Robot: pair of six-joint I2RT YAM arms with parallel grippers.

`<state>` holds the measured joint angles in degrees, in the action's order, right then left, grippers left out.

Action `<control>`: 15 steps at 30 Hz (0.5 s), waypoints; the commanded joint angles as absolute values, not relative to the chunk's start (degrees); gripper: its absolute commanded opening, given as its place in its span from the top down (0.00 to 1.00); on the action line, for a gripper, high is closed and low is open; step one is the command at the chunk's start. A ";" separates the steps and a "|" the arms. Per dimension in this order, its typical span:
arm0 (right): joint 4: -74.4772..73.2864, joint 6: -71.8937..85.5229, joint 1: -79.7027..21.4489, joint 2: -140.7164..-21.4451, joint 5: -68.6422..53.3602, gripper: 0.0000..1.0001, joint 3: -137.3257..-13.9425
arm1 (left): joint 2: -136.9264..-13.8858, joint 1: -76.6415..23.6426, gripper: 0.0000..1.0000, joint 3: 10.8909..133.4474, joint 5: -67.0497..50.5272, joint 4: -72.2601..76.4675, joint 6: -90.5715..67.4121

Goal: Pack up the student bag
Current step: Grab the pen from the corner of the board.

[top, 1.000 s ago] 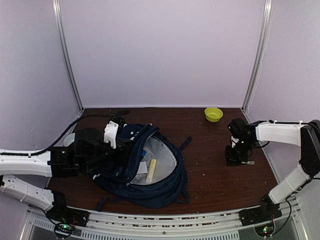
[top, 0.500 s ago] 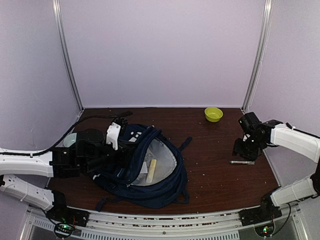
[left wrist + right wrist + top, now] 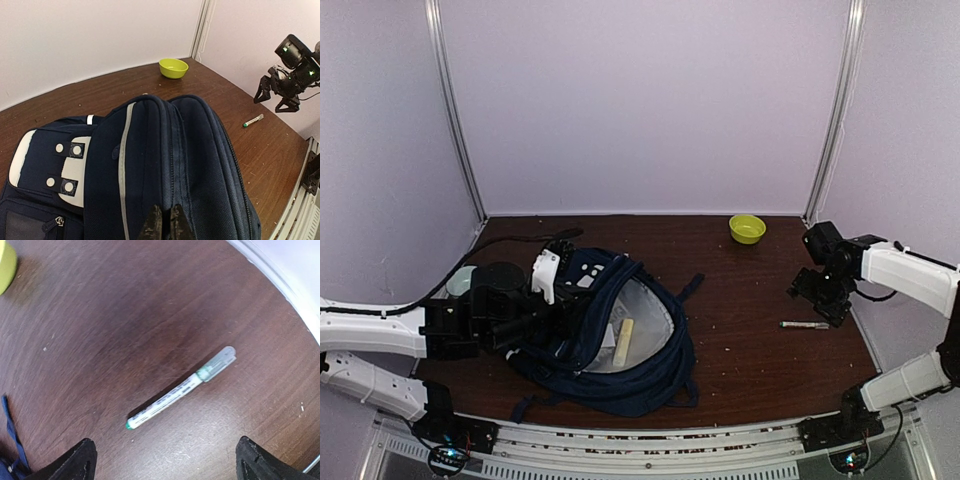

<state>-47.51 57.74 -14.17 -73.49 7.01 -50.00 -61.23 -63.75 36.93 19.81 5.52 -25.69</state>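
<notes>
Student bag (image 3: 610, 335) lay on the table (image 3: 750, 350), mouth open, pale lining showing, a cream stick-shaped item (image 3: 623, 341) inside. Left claw (image 3: 163, 222) was pinched tight on the bag's top fabric. Well right of the bag, right claw (image 3: 167, 462) stood spread wide, holding nothing, above a white pen (image 3: 180, 388) with green ends; its barrel print was unreadable. Yellow-green bowl (image 3: 747, 228) sat beyond the bag, rightward.

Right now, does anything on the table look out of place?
Yes: a pen lies loose on the table beneath the open right hand, far from the student bag, whose mouth gapes open. Nothing looks spilled or damaged.
</notes>
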 commanded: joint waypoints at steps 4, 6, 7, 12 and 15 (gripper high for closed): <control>-48.81 66.64 -12.18 -74.85 9.06 0.03 -48.96 | -59.28 -63.19 1.00 35.64 20.70 9.80 -26.10; -48.14 67.65 -11.57 -75.42 8.65 0.04 -48.37 | -59.33 -63.19 1.00 35.61 20.49 9.83 -26.10; -47.89 68.07 -11.19 -75.80 8.47 0.04 -48.18 | -59.32 -63.19 1.00 35.48 20.41 9.81 -26.10; -44.01 69.35 -9.18 -78.92 6.43 0.08 -47.60 | -59.59 -63.19 1.00 35.19 20.22 10.51 -26.44; -42.65 70.57 -9.14 -81.90 6.07 0.11 -48.46 | -60.21 -63.19 1.00 35.52 19.83 10.59 -26.45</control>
